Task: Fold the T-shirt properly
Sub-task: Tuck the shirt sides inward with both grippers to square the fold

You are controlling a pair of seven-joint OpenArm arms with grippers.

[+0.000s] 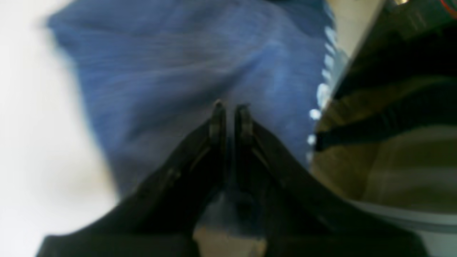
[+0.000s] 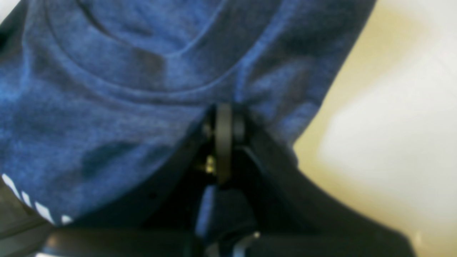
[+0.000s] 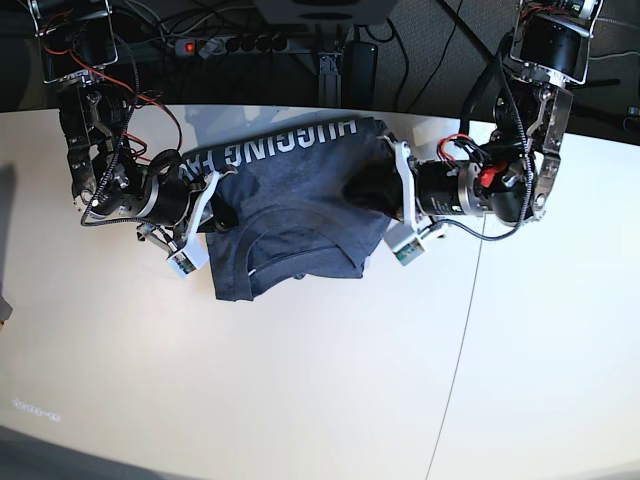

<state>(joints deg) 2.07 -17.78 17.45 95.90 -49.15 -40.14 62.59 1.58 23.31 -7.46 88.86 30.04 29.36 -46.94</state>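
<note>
The blue-grey T-shirt [image 3: 290, 225] is held up between my grippers over the white table [image 3: 300, 390], its white lettering [image 3: 285, 145] along the far edge and the crew neck toward the front. In the base view my left gripper [image 3: 386, 200] grips the shirt's right side and my right gripper [image 3: 214, 197] its left side. In the left wrist view the left gripper [image 1: 230, 107] is nearly shut, with T-shirt [image 1: 178, 71] cloth pinched low between its jaws. The right gripper [image 2: 224, 114] is shut by the collar seam, T-shirt [image 2: 107, 117] fabric caught in its jaws.
A power strip [image 3: 235, 43] and cables lie beyond the table's far edge, beside a black stand [image 3: 335, 65]. A seam [image 3: 462, 340] runs down the tabletop right of the shirt. A small dark object [image 3: 4, 308] shows at the left edge.
</note>
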